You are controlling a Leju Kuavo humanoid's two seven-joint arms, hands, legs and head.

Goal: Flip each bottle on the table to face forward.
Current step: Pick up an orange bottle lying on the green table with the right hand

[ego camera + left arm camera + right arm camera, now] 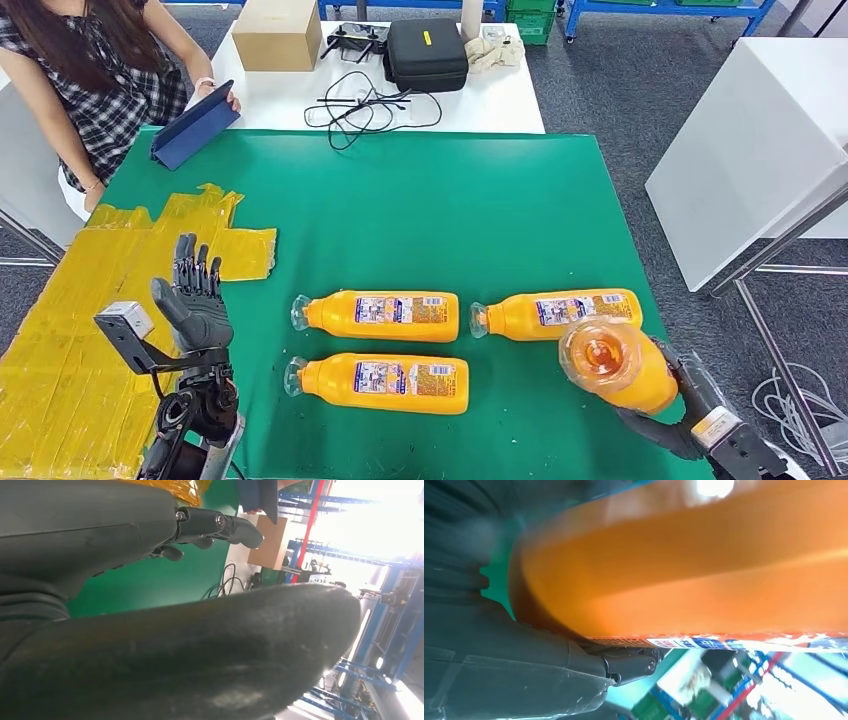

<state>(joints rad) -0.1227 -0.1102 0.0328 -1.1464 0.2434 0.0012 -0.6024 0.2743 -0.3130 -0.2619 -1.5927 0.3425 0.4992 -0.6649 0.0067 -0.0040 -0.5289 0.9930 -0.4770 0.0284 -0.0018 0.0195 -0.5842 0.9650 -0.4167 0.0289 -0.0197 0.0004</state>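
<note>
Three orange bottles lie on their sides on the green mat (420, 210), clear caps to the left and back labels up: one at centre left (378, 315), one nearer me (380, 383), one at the right (556, 313). My right hand (680, 425) grips a fourth orange bottle (615, 365) lifted off the mat, its clear cap end tipped toward the camera. In the right wrist view that bottle (684, 565) lies against the fingers (624, 667). My left hand (192, 295) is raised over the mat's left edge, fingers apart and straight, holding nothing; its fingers (215, 527) stretch out over the green mat.
Crumpled yellow sheeting (120, 280) covers the table's left side. A person (90, 70) sits at the far left holding a blue tablet (195, 125). Behind the mat, a white table carries a cardboard box (277, 33), a black case (427, 52) and cables (365, 105).
</note>
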